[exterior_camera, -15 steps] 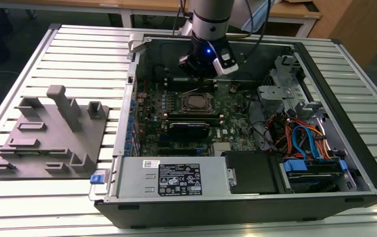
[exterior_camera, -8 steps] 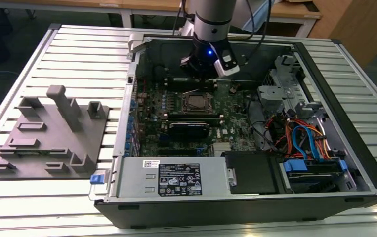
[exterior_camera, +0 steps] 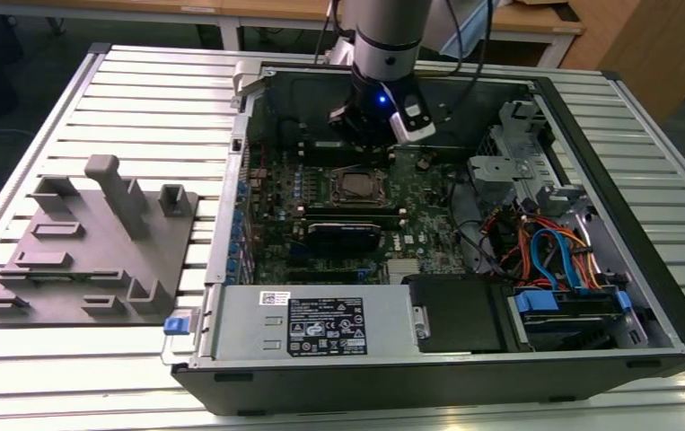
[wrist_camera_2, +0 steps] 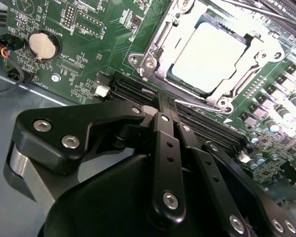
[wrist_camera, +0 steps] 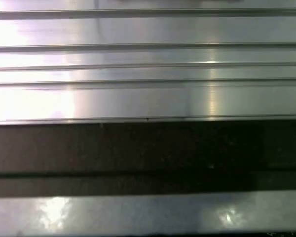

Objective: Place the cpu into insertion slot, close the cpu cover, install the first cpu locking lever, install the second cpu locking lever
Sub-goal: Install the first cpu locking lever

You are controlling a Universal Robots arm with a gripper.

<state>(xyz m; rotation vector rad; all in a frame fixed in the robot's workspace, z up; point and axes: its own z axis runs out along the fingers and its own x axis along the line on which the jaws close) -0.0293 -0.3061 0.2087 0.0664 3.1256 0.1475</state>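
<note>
The cpu (wrist_camera_2: 214,49), a dull silver square, lies in the insertion slot (exterior_camera: 358,187) on the green motherboard. The cpu cover (wrist_camera_2: 155,55), a silvery frame with a square cut-out, lies flat around the chip. Thin metal rods (wrist_camera_2: 266,9) cross beyond the socket's corner; I cannot tell whether they are the locking levers or how they stand. My gripper (wrist_camera_2: 163,101) has its black fingers drawn together with nothing between them. It hovers over the long black memory slots (wrist_camera_2: 138,91) just beside the socket. In the exterior view the gripper (exterior_camera: 364,144) hangs inside the case, just behind the socket.
The open computer case (exterior_camera: 629,296) lies on a slatted metal table (exterior_camera: 151,81), with a power supply (exterior_camera: 318,323) at the front and cables with drive bays (exterior_camera: 557,260) at the exterior view's right. A grey fixture block (exterior_camera: 91,242) stands at the exterior view's left. A coin battery (wrist_camera_2: 42,44) sits on the board.
</note>
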